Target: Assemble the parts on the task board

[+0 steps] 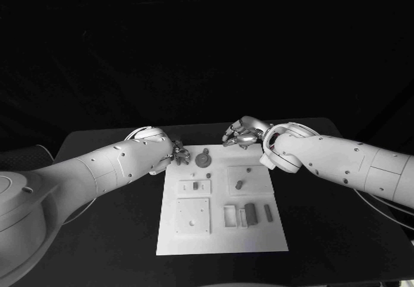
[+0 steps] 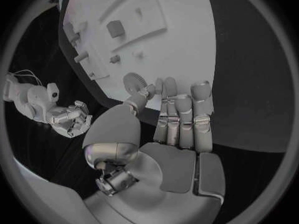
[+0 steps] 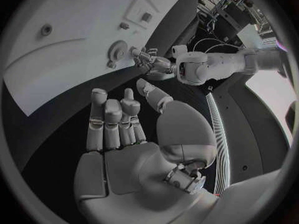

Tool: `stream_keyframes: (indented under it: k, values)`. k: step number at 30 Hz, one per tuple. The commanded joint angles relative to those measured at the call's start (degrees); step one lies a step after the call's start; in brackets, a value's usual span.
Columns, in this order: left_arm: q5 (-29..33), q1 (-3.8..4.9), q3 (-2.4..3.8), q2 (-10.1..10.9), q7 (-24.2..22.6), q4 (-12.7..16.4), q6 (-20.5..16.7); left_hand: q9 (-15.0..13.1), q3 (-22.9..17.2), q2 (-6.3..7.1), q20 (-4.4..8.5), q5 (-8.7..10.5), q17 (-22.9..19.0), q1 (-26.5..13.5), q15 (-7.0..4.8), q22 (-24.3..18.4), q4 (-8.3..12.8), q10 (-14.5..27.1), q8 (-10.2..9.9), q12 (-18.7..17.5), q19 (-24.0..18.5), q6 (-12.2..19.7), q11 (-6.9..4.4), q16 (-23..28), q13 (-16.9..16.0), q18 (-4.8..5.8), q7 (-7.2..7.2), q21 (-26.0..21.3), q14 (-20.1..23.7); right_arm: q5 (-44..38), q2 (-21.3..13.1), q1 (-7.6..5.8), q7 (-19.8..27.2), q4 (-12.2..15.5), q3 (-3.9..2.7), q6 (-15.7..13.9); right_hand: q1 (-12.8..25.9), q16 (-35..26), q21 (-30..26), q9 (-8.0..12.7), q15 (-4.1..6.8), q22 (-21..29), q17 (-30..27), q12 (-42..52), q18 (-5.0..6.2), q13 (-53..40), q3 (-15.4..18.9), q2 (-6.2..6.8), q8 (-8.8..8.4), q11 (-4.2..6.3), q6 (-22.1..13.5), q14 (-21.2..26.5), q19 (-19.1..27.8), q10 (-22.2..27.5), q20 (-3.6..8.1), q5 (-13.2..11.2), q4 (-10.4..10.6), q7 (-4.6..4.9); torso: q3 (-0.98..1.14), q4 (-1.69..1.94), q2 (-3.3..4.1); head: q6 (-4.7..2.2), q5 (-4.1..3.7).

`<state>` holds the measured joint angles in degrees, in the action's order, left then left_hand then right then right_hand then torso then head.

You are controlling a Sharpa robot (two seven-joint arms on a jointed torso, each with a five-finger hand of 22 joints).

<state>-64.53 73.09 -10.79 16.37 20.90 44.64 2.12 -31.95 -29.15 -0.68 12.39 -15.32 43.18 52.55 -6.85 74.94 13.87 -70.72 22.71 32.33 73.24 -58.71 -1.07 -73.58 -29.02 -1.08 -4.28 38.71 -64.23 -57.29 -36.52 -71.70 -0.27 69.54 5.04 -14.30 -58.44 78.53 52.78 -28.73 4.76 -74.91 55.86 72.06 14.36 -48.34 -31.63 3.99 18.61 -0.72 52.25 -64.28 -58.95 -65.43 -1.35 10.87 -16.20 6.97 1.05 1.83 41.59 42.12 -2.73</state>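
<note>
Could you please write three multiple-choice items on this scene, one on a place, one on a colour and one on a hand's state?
1. Where on the task board does the round gear part lie?
A. near the far edge, between the two hands
B. at the near edge
C. off the board, on the table

2. What colour is the table?
A. white
B. black
C. wooden brown

3. What does the right hand hold?
A. the gear part
B. a rectangular block
C. nothing

Answers:
1 A: the head view shows it by the far edge, close to the left hand.
2 B: the surface around the white board is black.
3 C: the right wrist view shows its palm bare and fingers apart.
</note>
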Motion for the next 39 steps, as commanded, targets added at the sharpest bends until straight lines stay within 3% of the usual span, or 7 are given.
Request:
stream_keyframes:
  k: [1,7,13,21,30,34,39]
  values:
    - [2.6,0.01,0.02,0.0,-0.5,0.3,-0.4,-1.3,-1.0,-0.55,0.35,0.16,0.7,2.3,-0.85,1.3,0.3,-1.4,0.9,0.3,0.9,-1.4,-0.59,-0.6,-0.1,-4.64,0.06,0.8,-0.7,-0.1,0.0,0.02,0.6,0.0,-0.03,0.7,0.6,0.1,-0.3,-0.1,0.28,-0.6,-0.1,-0.1,0.64,-0.1,-0.2,-0.04,-0.29,-0.17,0.0,0.0,-0.3,0.3,0.02,0.3,0.1,0.38,-0.03,0.02,-0.01,0.02,0.04]
    - [6.4,0.02,0.05,0.7,-0.4,0.8,-1.6,-2.2,-2.2,-0.35,0.75,-0.69,1.9,3.2,-1.4,1.3,0.0,-2.9,1.3,0.6,1.7,-2.7,-1.14,-1.3,-0.5,-4.41,0.6,2.0,-1.7,-0.1,0.0,0.02,0.6,-0.1,-0.03,0.7,0.6,0.1,-0.3,-0.1,0.27,-0.6,-0.1,-0.1,0.64,-0.1,-0.2,-0.04,-0.3,-0.17,0.0,0.0,-0.3,0.3,0.02,0.3,0.1,0.38,-0.01,0.06,-0.03,-0.01,0.08]
    - [8.6,0.04,0.08,1.7,0.0,1.5,-2.4,-2.9,-2.3,-0.14,1.17,-4.57,2.9,2.8,-1.8,1.3,0.1,-3.9,1.5,0.8,2.1,-3.6,-1.55,-1.8,-0.9,-4.27,1.0,3.1,-2.3,-0.1,0.0,0.02,0.6,-0.4,-0.03,0.7,0.6,0.1,-0.3,-0.1,0.27,-0.6,-0.1,-0.1,0.64,-0.1,-0.2,-0.03,-0.31,-0.17,0.0,0.0,-0.3,0.3,0.02,0.3,0.0,0.38,0.0,0.03,-0.05,-0.08,0.15]
    - [9.8,0.12,0.22,4.5,1.0,5.6,-3.8,-3.5,-2.3,-0.04,1.49,-6.17,3.6,2.7,-2.09,1.3,0.5,-4.4,1.6,1.2,2.4,-4.2,-1.84,-2.3,-1.3,-4.22,1.28,4.1,-2.7,-0.1,-0.1,0.02,0.7,-1.1,-0.03,0.7,0.6,0.1,-0.3,-0.1,0.27,-0.6,-0.1,0.0,0.64,-0.1,-0.2,-0.02,-0.32,-0.17,0.0,0.0,-0.3,0.3,0.03,0.3,0.0,0.38,-0.02,0.1,-0.12,-0.12,0.26]
    - [12.1,0.87,0.3,9.6,2.6,13.2,-5.6,-3.8,-2.4,0.16,1.61,-6.85,3.9,2.7,-2.22,1.3,0.7,-4.7,1.6,1.4,2.5,-4.5,-1.98,-2.5,-1.5,-4.17,1.42,4.5,-2.8,-0.1,0.0,0.02,0.8,-2.5,-0.02,0.7,0.6,0.1,-0.3,-0.2,0.27,-0.6,-0.1,-0.1,0.64,-0.1,-0.2,0.0,-0.34,-0.17,-0.1,0.0,-0.3,0.3,0.03,0.3,0.0,0.39,-0.03,0.25,-0.17,-0.3,0.4]
    - [12.1,1.43,0.3,12.7,3.5,18.1,-6.6,-3.9,-2.4,0.21,1.65,-6.95,4.0,2.8,-2.25,1.3,0.7,-4.7,1.6,1.4,2.5,-4.5,-2.0,-2.6,-1.5,-4.17,1.44,4.5,-2.9,0.2,0.2,0.02,0.8,-3.0,-0.01,0.8,0.6,0.1,-0.3,-0.2,0.27,-0.6,-0.1,0.0,0.64,-0.1,-0.2,-0.01,-0.34,-0.17,-0.1,0.0,-0.3,0.3,0.03,0.3,0.0,0.39,-0.05,0.4,-0.28,-0.35,0.37]
    - [12.0,2.13,0.25,14.8,4.7,22.2,-7.6,-4.0,-2.5,0.47,1.72,-7.07,4.1,2.9,-2.32,1.3,0.8,-4.9,1.7,1.5,2.7,-4.7,-2.09,-2.7,-1.7,-4.15,1.54,4.8,-3.0,0.2,0.1,0.02,0.8,-3.1,-0.01,0.8,0.6,0.1,-0.3,-0.2,0.27,-0.6,-0.1,0.0,0.64,-0.1,-0.2,-0.01,-0.34,-0.17,0.0,0.0,-0.3,0.3,0.03,0.3,0.0,0.39,0.01,0.46,-0.32,-0.32,0.56]
